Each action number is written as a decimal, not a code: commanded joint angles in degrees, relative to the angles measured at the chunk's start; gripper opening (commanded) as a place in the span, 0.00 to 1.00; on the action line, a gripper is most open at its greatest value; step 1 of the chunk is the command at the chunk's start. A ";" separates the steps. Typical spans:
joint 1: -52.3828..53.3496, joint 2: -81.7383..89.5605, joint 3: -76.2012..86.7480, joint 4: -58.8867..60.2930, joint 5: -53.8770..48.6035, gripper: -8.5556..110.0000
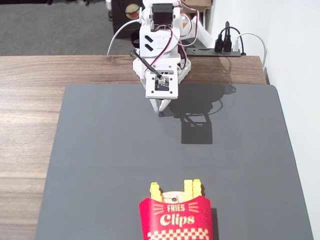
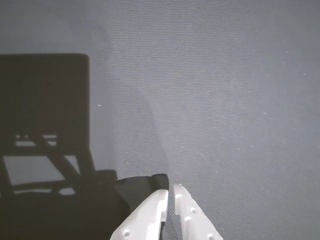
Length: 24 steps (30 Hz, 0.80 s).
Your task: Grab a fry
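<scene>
The fry point(image 1: 155, 190) stands in the red carton point(image 1: 175, 219), at its left side in the fixed view, well apart from the gripper point(image 1: 160, 106) and toward the near edge of the grey mat point(image 1: 100, 160). Two more fries point(image 1: 192, 187) poke up beside it. The gripper hangs over the mat's far end, fingers point(image 2: 150, 215) nearly together with a narrow gap, holding nothing. Its shadow point(image 1: 195, 125) lies just beside it.
</scene>
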 commanded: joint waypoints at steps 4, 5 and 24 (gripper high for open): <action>0.18 -1.85 0.00 -0.26 -3.08 0.08; 0.09 -2.64 -0.26 -0.62 -3.52 0.08; 4.04 -36.30 -29.53 0.70 -8.88 0.08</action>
